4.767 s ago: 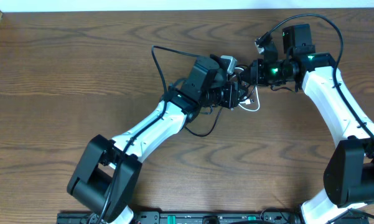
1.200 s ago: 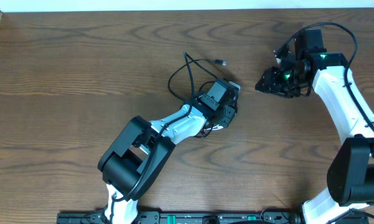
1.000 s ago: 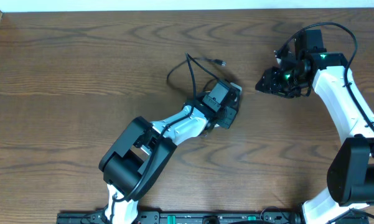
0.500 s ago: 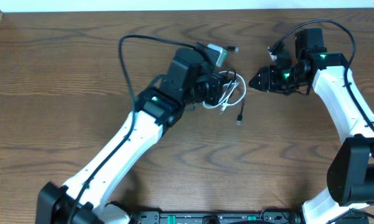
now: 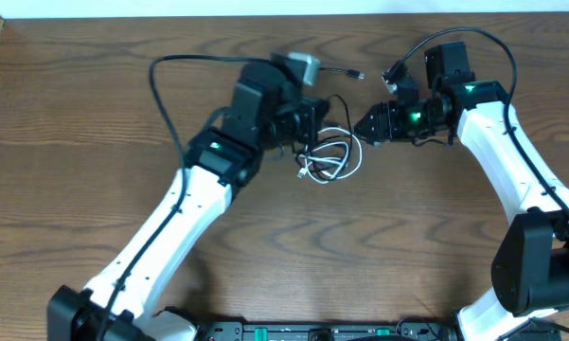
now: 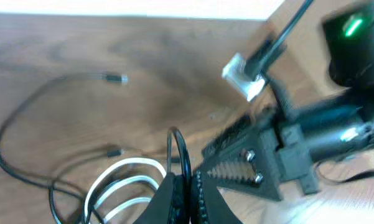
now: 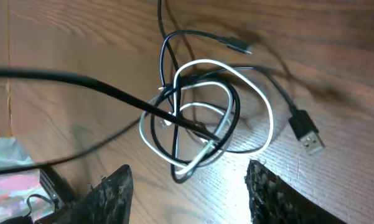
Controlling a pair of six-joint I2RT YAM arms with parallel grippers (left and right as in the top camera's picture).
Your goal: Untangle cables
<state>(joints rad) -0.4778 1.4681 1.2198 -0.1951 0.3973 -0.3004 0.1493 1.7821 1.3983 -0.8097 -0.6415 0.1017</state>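
Right gripper (image 7: 188, 169), jaws apart, faces the white cable (image 7: 269, 112) tangle just ahead; left gripper (image 6: 188, 182) is pinched shut on the black cable (image 6: 187, 152).

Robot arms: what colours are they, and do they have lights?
White tubes with chunky black joints. The left arm and right arm each carry a green light and a looping black wire. The right end effector is black with zigzag teeth.

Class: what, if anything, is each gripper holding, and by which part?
The left gripper pinches the black cable at a loop partway along its length, not at a plug end. The right gripper holds nothing; its jaws stand open.
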